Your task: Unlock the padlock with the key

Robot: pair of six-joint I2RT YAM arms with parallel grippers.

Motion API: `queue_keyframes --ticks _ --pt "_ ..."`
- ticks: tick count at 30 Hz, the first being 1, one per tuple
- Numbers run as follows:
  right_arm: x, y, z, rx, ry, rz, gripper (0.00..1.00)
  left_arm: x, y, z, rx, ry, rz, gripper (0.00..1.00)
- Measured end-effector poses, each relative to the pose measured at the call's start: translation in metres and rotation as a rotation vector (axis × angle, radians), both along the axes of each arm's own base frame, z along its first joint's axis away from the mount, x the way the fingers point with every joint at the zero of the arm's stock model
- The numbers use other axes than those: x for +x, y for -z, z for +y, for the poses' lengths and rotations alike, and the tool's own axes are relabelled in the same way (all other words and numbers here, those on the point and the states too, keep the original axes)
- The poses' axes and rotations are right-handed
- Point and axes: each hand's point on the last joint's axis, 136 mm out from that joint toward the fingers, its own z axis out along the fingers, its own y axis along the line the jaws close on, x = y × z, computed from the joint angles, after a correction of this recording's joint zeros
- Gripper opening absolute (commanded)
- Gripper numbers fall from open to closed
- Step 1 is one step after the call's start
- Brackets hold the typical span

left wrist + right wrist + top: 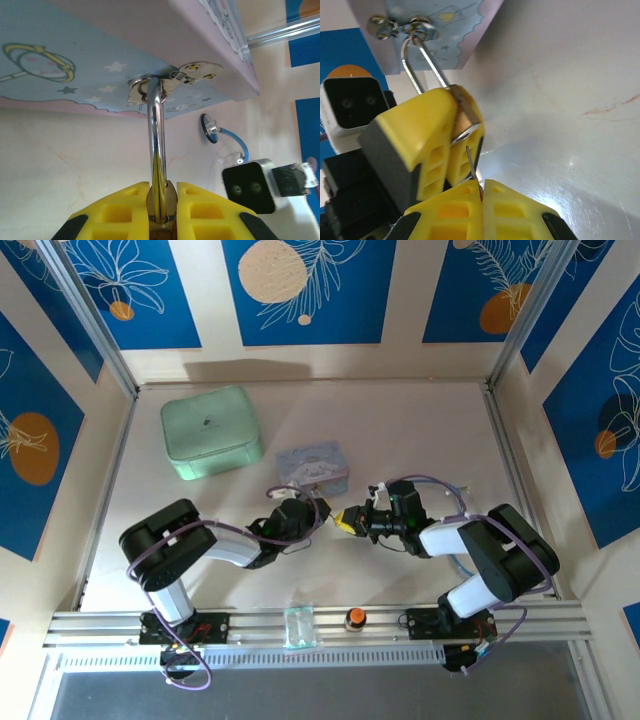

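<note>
On the pale table (pixel 430 440), the left gripper (pixel 162 197) pinches the padlock (pixel 468 118), steadying it on the box (pixel 312 462) hasp (pixel 200 70); the right gripper (pixel 482 192), clamped on the key (pixel 471 166), aims it from the right, apparently not yet inserted.

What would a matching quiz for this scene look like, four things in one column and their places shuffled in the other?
Things:
1 small brass padlock with silver shackle
2 slim silvery metal key
3 mint green rounded case
4 orange-and-black round knob

Places:
A on the near metal rail
B clamped in the left end effector
C far left on the table
D pinched in the right end effector

Pairs: 1-B, 2-D, 3-C, 4-A.
</note>
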Motion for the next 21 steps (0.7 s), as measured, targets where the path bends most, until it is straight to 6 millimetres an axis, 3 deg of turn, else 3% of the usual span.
queue_keyframes --ticks 21 --pt "0.0094 -0.0054 0.0050 0.045 0.014 -0.031 0.00 0.0025 -0.0073 -0.0004 -0.047 -0.025 0.006 0.00"
